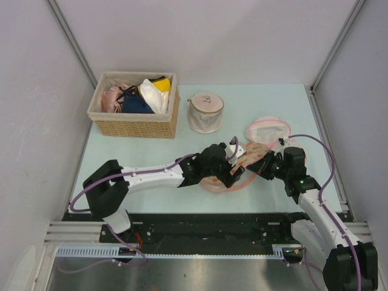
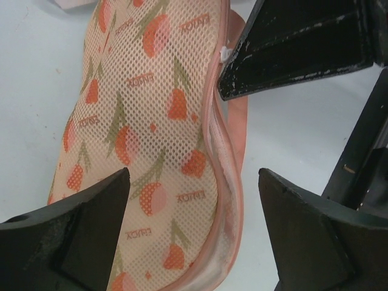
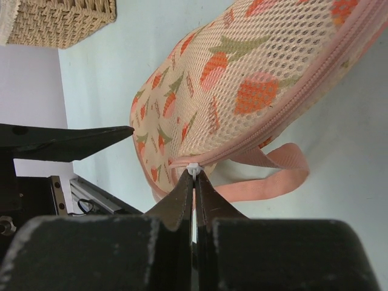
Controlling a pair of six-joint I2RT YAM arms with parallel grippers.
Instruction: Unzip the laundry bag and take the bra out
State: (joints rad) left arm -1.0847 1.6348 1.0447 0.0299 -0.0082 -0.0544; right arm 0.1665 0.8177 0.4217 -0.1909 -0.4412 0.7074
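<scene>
The left pincer gapes open over the laundry bag on the table; the right pincer is clamped on its white zipper pull.

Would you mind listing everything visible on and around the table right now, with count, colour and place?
table: one, pale blue-green, under everything
wicker basket: one, tan with white liner, far left
garments: at least three, pink, navy and yellow-white, piled in the wicker basket
cylindrical mesh bag: one, white, upright, right of the basket
round mesh bag: one, white with pink rim, flat, far right
laundry bag: one, peach mesh with red-orange prints and pink zipper, between the grippers
zipper pull: one, white, on the laundry bag's edge
left gripper: one, black, open over the laundry bag
right gripper: one, black, shut on the zipper pull
</scene>
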